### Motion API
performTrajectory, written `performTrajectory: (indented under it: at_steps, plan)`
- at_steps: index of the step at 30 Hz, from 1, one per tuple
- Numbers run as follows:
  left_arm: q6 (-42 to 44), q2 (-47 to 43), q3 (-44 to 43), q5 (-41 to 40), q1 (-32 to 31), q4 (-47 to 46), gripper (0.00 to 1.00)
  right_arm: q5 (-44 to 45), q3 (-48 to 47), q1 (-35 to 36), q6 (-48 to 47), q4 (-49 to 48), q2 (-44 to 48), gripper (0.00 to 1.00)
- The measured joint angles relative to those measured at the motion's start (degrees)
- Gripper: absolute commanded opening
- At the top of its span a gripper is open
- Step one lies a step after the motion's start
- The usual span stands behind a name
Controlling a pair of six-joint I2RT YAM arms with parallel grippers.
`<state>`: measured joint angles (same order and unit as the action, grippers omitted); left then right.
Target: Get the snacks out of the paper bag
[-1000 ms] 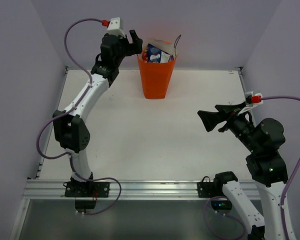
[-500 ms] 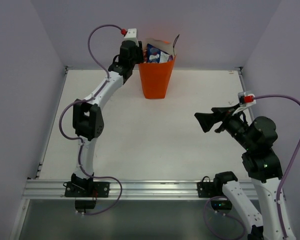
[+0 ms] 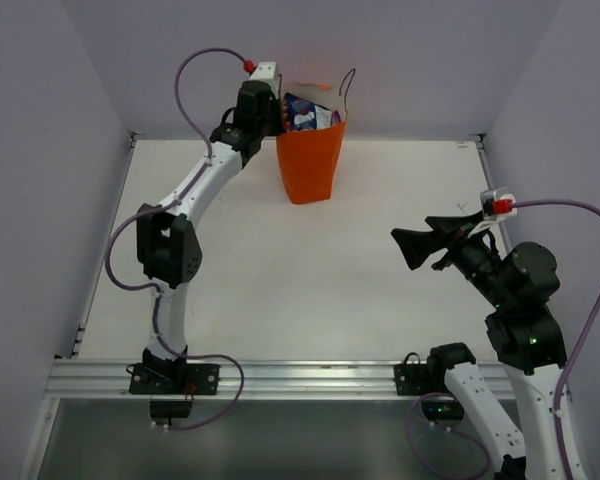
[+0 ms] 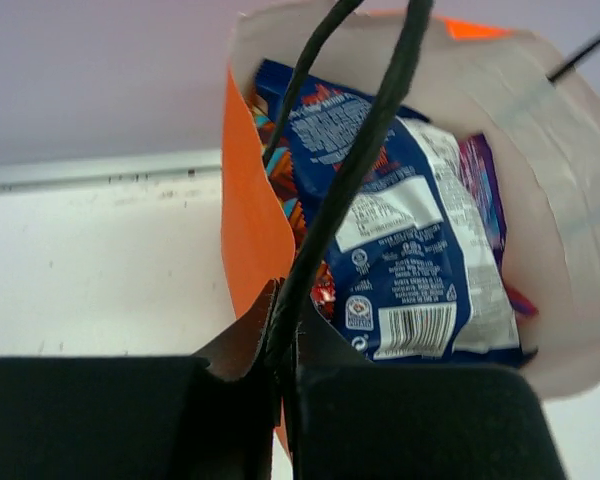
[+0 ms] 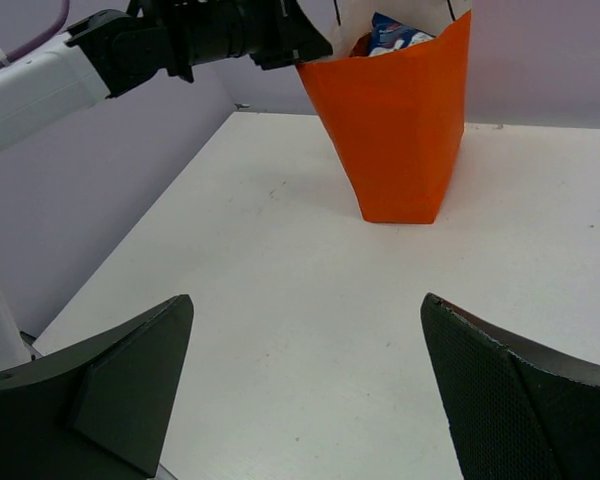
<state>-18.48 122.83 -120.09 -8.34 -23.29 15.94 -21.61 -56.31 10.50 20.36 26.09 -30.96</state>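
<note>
The left gripper (image 4: 283, 345) is clamped on the near rim of the paper bag (image 3: 310, 165), with a black handle (image 4: 350, 170) cord seemingly caught in the pinch. This is probably to steady the bag (it stands upright at the far edge of the table (image 3: 280, 290)) for the other arm. The right gripper (image 3: 420, 245) hangs wide open, well apart from it, holding nothing. Only the left wrist view looks inside: the snacks (image 4: 400, 240) are all in there, a blue-white one foremost, purple behind. The overhead view shows just their tops.
</note>
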Motion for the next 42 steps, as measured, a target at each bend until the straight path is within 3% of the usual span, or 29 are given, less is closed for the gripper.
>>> performTrajectory:
  at_steps: [5,14,23,28,35,42]
  plan:
    - [-0.5,-11.8,13.7,4.2,0.0,4.5,0.0,0.1,0.0,0.0,-0.4,0.1,0.7,0.99]
    - [-0.1,-42.7,42.5,9.6,0.0,12.6,0.0,-0.4,-0.7,0.0,-0.9,0.1,0.0,0.99]
    - [3.3,-63.3,53.2,4.8,0.0,22.9,0.0,-3.4,-4.5,1.7,-0.4,0.0,-6.9,0.99]
    - [8.4,-66.5,56.4,0.4,0.0,21.4,0.0,1.6,-12.9,15.0,-1.9,1.4,-15.6,0.99]
    - [15.7,-65.6,57.1,-0.3,0.0,17.0,0.0,14.4,-32.8,37.6,-5.1,4.2,-37.3,0.99]
    - [20.1,-64.3,57.0,-0.9,0.0,14.5,0.0,22.2,-53.4,45.9,-2.8,10.4,-59.1,0.97]
